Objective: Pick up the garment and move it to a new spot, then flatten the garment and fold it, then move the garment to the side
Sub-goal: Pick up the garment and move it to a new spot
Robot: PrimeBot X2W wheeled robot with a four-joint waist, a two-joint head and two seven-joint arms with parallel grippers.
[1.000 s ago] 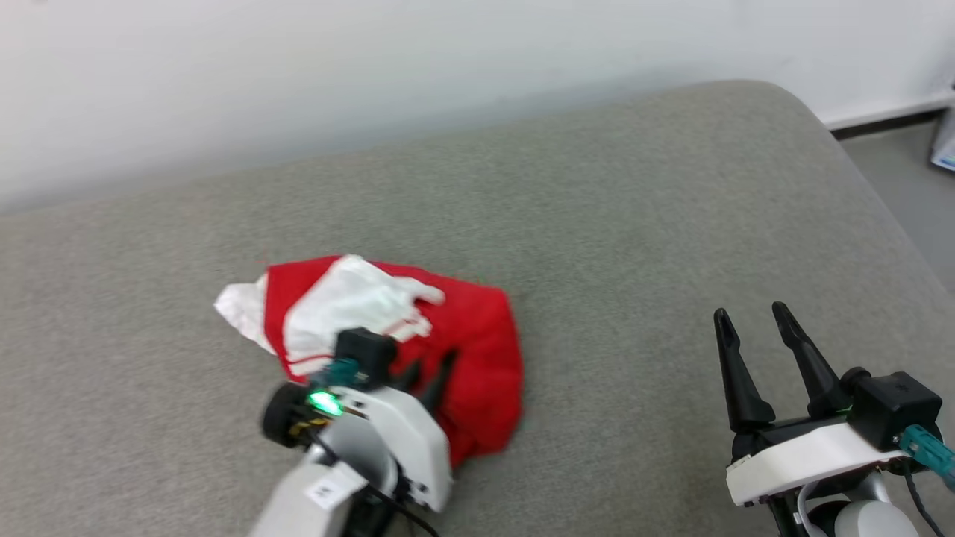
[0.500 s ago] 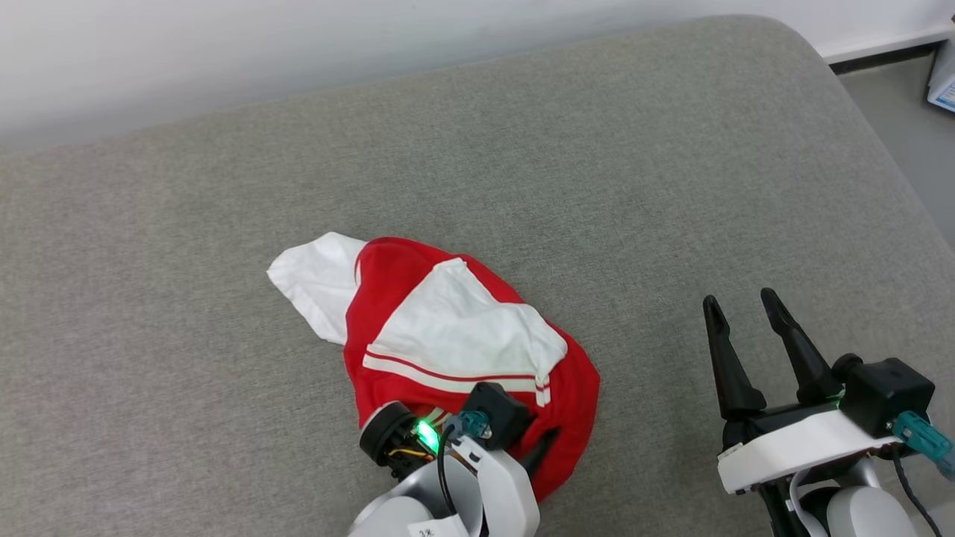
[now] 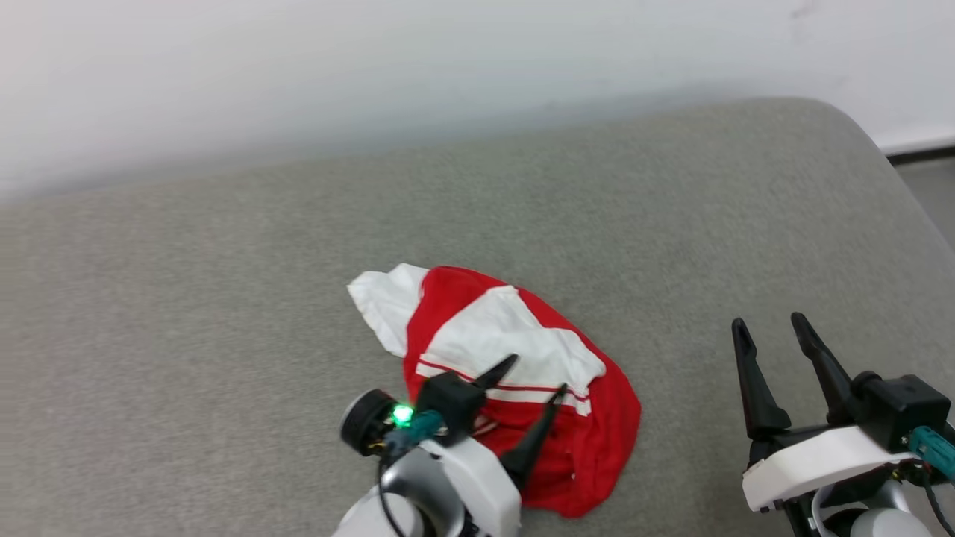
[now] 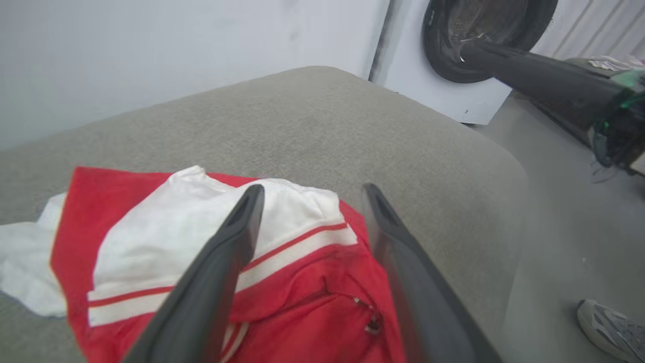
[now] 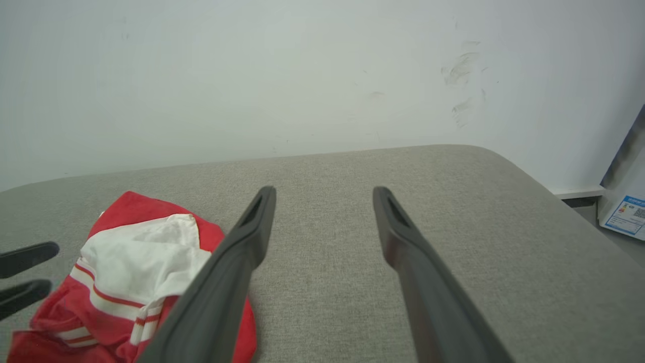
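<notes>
Two fingers of my left gripper (image 3: 536, 375) have just sprung apart. Half a second back they were pinched on the garment (image 3: 597, 425), and now it's let go, lying crumpled at lower centre of the head view on the grey cushion (image 3: 522, 186). My right gripper (image 3: 768, 322) idles spread wide at lower right, well apart from it. I'd call the move done; flattening comes next.
</notes>
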